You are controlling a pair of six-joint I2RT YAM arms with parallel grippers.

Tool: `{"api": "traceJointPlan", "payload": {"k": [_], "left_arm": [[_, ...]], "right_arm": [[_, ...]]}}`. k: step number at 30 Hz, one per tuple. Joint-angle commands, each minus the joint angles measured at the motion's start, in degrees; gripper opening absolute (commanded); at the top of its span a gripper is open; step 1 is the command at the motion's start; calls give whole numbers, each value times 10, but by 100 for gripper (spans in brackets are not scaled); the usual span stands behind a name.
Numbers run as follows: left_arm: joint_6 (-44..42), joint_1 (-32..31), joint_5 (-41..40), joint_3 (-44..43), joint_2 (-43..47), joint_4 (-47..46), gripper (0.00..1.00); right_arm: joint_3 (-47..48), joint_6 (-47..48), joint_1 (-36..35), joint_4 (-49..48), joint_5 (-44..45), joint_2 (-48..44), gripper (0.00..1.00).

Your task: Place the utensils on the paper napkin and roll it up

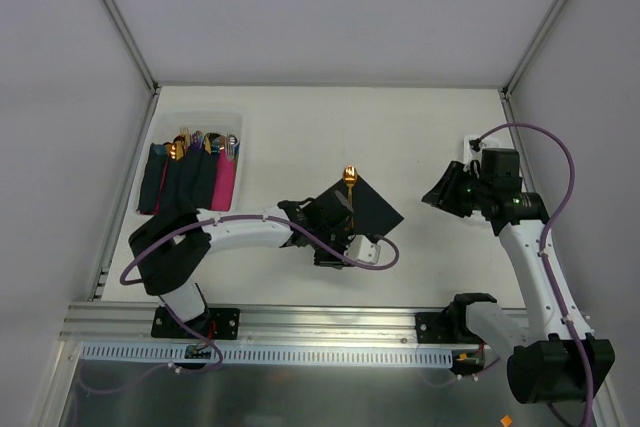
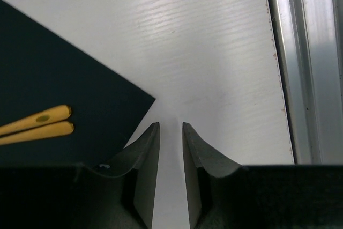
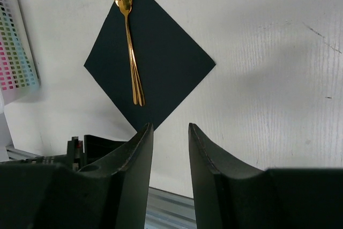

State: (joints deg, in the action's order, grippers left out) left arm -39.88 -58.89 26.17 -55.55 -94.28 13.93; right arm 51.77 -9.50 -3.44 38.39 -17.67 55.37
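Left wrist: left gripper (image 2: pixel 171 127), jaws narrowly apart, empty, at napkin (image 2: pixel 53 68) corner near utensils (image 2: pixel 48 116). Right gripper (image 3: pixel 170 130) parted too. Risks dragging paper, spilling utensils.

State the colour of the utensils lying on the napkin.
Shiny gold utensils, clearest in the right wrist view.

A robotics lab test cell: a white counter (image 1: pixel 300 137) boxed in by plain white panels (image 1: pixel 330 7) on aluminium framing (image 1: pixel 118 17). A slotted aluminium rail (image 1: pixel 330 352) runs along the near edge by the bolted arm bases (image 1: pixel 195 322). There is purple cabling (image 1: pixel 560 162).
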Motion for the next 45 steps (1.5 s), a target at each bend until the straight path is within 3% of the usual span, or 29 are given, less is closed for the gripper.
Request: {"api": "traceJointPlan", "payload": {"k": [1,25,29,36,45], "left_arm": [[-33,-18,-2,-33,-26,-44,23],[-45,-26,-21,-35,-85,-51,25],[-48,-25,-27,-37,-97,-47,20],[-33,-26,-19,-40,-100,-42,0],[-6,-42,-2,-29,-63,-25,0]], "right_arm": [[1,23,10,-5,-31,6,36],[-27,40,56,-34,-90,30,36],[-25,39,64,-34,-97,31,35],[-32,42,76,-33,-105,30,34],[-32,49,83,-34,-114,32,33]]}}
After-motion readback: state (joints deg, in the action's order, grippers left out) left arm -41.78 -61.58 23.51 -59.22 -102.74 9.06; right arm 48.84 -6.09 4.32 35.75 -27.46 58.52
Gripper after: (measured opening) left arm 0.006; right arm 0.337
